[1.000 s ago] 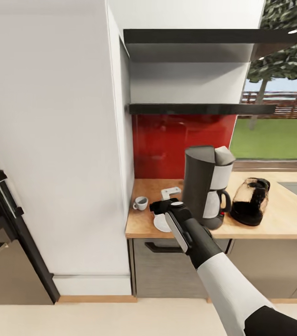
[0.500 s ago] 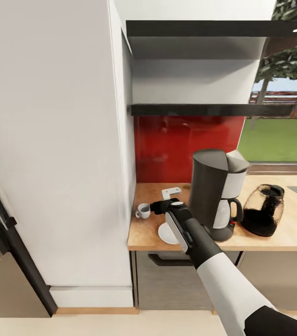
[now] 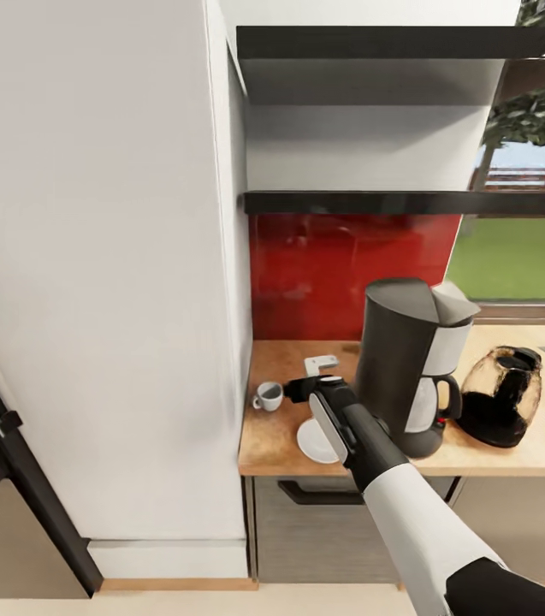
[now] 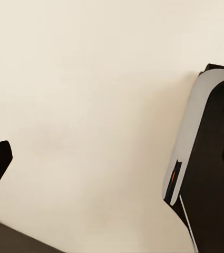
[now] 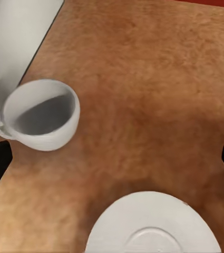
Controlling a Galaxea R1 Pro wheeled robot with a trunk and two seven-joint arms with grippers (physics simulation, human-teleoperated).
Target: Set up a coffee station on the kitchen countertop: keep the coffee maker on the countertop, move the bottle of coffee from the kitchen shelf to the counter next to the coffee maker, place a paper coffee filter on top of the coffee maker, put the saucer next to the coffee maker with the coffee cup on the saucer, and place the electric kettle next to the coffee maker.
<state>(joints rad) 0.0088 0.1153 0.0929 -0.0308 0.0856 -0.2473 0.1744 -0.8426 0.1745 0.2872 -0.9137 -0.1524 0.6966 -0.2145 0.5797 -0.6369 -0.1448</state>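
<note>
On the kitchen countertop (image 3: 272, 445), the coffee cup (image 3: 268, 396) stood upright at about nine o'clock of the right gripper (image 3: 299, 390), which hovered over the saucer (image 3: 315, 441). Its fingers apparently stood apart, empty; the right arm was nearer.

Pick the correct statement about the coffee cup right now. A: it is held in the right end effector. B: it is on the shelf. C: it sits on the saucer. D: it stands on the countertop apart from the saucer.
D: the coffee cup stands on bare countertop, with wood showing between it and the saucer.
</note>
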